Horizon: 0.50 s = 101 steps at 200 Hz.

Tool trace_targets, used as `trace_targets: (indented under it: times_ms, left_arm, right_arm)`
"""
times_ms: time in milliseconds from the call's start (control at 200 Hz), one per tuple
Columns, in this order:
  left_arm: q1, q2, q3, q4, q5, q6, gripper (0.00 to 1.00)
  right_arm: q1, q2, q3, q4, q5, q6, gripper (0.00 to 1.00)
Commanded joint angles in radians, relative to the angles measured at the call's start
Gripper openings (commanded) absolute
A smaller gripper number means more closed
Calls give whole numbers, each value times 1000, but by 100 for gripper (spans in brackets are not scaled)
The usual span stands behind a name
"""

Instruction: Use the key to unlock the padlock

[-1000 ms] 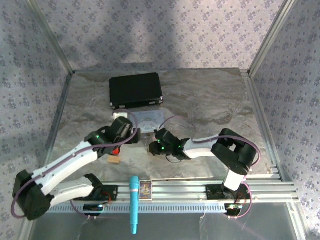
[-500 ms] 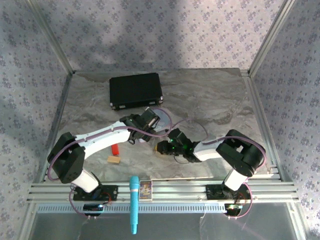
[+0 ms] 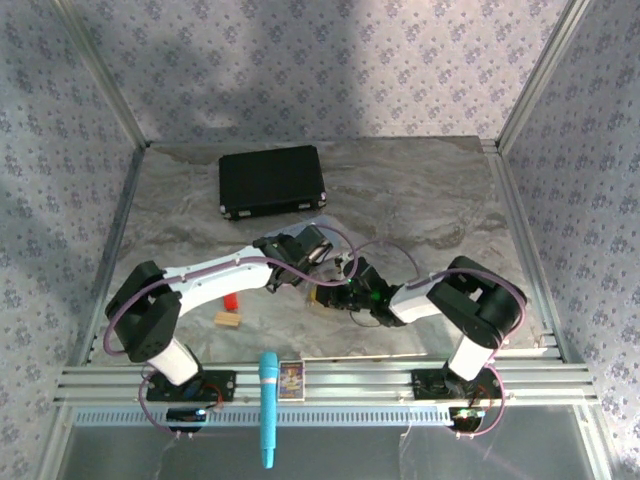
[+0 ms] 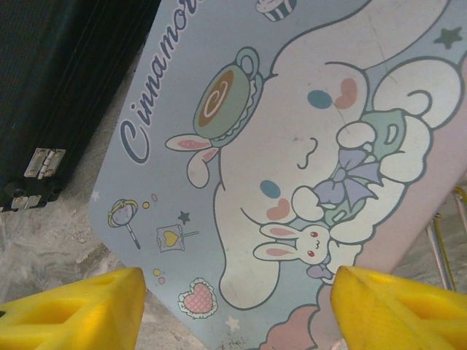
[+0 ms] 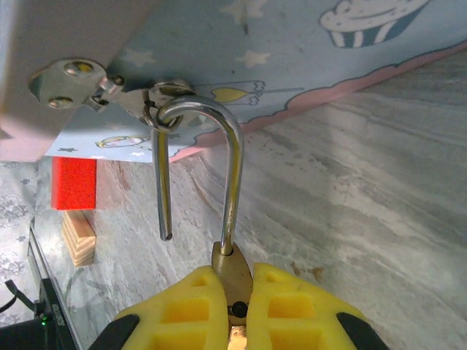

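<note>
R end effector (image 5: 232, 286) is gripping the brass padlock (image 5: 230, 262) by its body; shackle (image 5: 233, 168) is pointing straight away from it, hooked through hasp (image 5: 139, 96) of the Cinnamoroll tin (image 5: 306, 65), free leg out. L end effector (image 4: 237, 288) is hovering wide open over the tin

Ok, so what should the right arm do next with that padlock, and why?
Probably rotate the padlock so its shackle unhooks from the hasp of the tin. The right gripper clamps the brass body, and the shackle's free leg hangs out of it, yet the bend loops through the hasp.
</note>
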Motion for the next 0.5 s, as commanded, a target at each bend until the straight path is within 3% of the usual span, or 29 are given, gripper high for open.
trace_targets:
  times_ms: [0, 90, 290, 445, 500]
  left_arm:
    - [-3, 54, -24, -97, 54, 19, 70]
    - [-5, 33, -8, -141, 43, 19, 71]
    - [-6, -45, -14, -110, 70, 29, 89]
    - [-38, -3, -17, -74, 91, 41, 89]
    - [-39, 7, -20, -74, 87, 33, 84]
  right_arm:
    - [-1, 33, 6, -14, 57, 36, 0]
    - [1, 27, 4, -18, 70, 39, 0]
    - [7, 3, -8, -14, 82, 46, 0]
    - [10, 19, -5, -3, 85, 53, 0]
    - [11, 21, -4, 0, 86, 54, 0]
